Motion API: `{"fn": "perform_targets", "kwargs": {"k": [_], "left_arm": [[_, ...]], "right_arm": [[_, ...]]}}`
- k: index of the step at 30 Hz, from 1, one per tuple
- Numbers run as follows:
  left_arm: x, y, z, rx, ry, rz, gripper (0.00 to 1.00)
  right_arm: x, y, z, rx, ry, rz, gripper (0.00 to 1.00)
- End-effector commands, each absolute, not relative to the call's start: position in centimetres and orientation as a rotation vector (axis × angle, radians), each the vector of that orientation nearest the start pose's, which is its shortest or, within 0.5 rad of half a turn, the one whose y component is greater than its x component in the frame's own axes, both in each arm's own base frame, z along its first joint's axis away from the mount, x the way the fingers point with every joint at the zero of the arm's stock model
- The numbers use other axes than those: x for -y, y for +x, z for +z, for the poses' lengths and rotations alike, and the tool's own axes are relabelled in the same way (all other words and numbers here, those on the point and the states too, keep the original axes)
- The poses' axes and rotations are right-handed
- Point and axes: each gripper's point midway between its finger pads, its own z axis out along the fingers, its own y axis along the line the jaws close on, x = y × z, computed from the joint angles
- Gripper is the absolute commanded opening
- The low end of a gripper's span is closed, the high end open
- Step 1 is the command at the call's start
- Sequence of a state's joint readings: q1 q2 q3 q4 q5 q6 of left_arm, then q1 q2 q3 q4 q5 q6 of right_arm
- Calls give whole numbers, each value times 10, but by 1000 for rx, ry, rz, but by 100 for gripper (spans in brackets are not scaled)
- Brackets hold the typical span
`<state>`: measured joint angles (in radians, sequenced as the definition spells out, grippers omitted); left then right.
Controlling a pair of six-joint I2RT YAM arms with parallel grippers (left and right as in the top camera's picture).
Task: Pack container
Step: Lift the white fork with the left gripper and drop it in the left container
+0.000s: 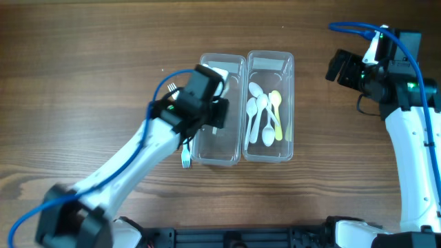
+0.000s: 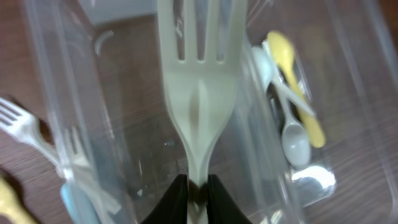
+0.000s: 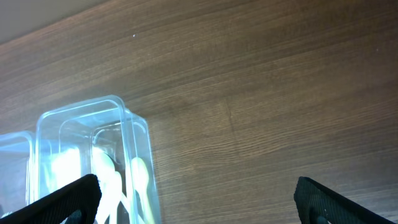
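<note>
The clear two-tub container (image 1: 245,59) stands mid-table. Its right tub holds several white spoons (image 1: 256,110) and a yellow spoon (image 1: 276,114). My left gripper (image 1: 212,103) hangs over the left tub, shut on the handle of a white plastic fork (image 2: 199,81) that points into the tub. The left wrist view also shows the spoons in the other tub (image 2: 292,118) and forks outside the left wall (image 2: 25,127). A light blue fork (image 1: 185,156) lies on the table by the tub's near left corner. My right gripper (image 3: 196,202) is open and empty over bare wood right of the container (image 3: 124,124).
The table is dark wood. A pale yellow piece (image 2: 9,202) and a light blue piece (image 2: 74,202) of cutlery lie outside the container's left side. The right arm (image 1: 413,131) stands at the far right, with a blue cable (image 1: 358,29) above it.
</note>
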<state>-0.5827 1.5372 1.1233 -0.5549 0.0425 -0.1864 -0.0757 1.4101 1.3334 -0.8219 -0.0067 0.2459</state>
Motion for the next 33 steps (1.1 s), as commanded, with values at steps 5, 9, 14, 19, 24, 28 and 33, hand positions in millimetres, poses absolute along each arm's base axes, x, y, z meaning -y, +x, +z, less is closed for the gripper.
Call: {"fn": "perform_targets", "kwargs": {"k": [5, 9, 14, 19, 24, 28, 33], "left_arm": [[226, 344, 184, -2437, 414, -359, 82], [147, 340, 200, -2493, 78, -89, 81], [67, 329, 139, -2755, -394, -41, 73], [55, 328, 49, -2979, -481, 47, 66], [70, 332, -5, -3085, -469, -18, 56], [69, 331, -8, -3090, -469, -15, 52], [66, 314, -22, -3121, -474, 3, 26]], "right_arm": [[29, 382, 230, -2414, 413, 89, 100], [29, 382, 230, -2414, 414, 89, 100], [29, 382, 230, -2414, 414, 89, 100], [29, 382, 230, -2414, 414, 89, 100], [29, 382, 230, -2414, 414, 89, 100], [29, 382, 230, -2414, 414, 89, 100], [29, 382, 230, -2414, 414, 89, 100]]}}
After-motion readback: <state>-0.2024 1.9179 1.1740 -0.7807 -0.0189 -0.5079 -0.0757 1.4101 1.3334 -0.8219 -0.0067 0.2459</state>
